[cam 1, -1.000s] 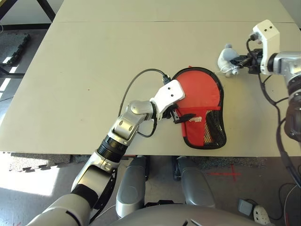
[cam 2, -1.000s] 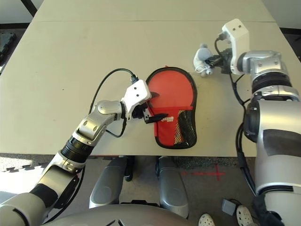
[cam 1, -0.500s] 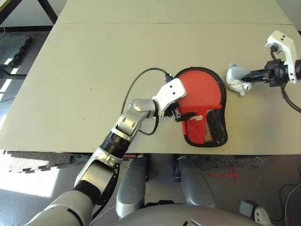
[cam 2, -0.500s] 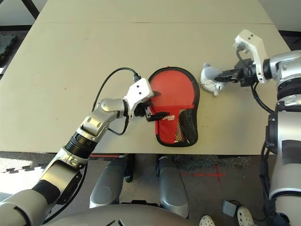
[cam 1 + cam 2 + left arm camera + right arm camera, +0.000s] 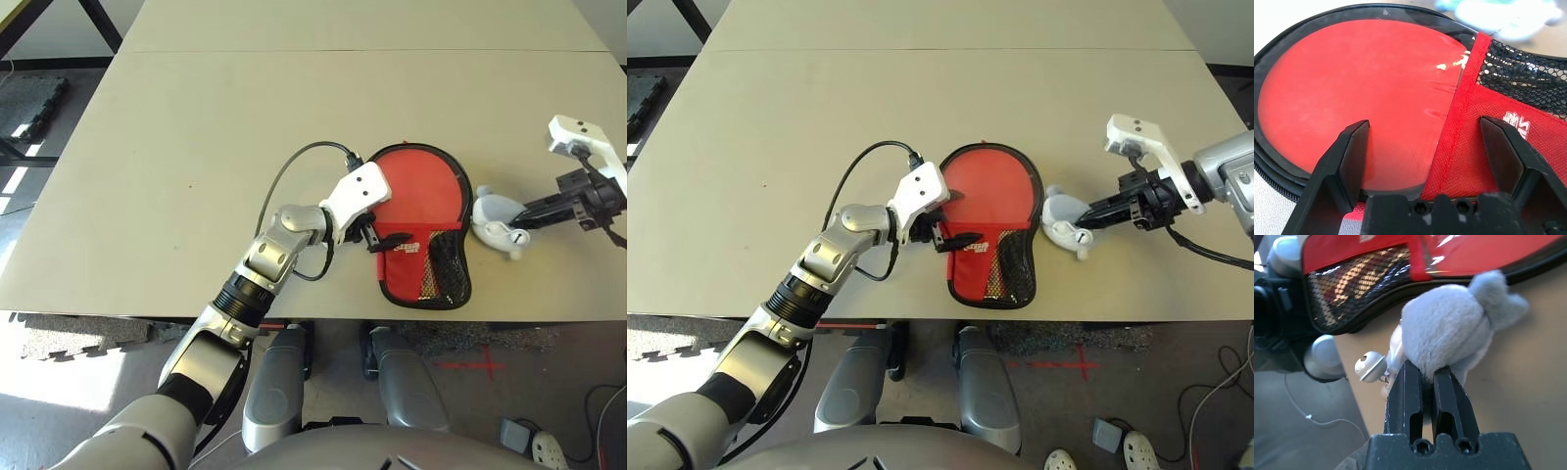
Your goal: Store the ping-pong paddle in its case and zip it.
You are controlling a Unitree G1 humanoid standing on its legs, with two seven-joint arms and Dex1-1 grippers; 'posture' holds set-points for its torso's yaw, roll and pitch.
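The left gripper [image 5: 1422, 161] is spread wide over the case [image 5: 421, 220]. The right gripper [image 5: 1425, 382] pinches a grey plush toy [image 5: 1063, 223] beside the case.

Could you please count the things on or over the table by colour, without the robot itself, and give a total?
Red: 2, the case and the paddle in it.
Grey: 1, the plush toy, held in the right gripper.
Total: 3.

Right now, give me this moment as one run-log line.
left gripper: open, at case | right gripper: shut on grey plush toy, beside case | paddle: visible in case | table
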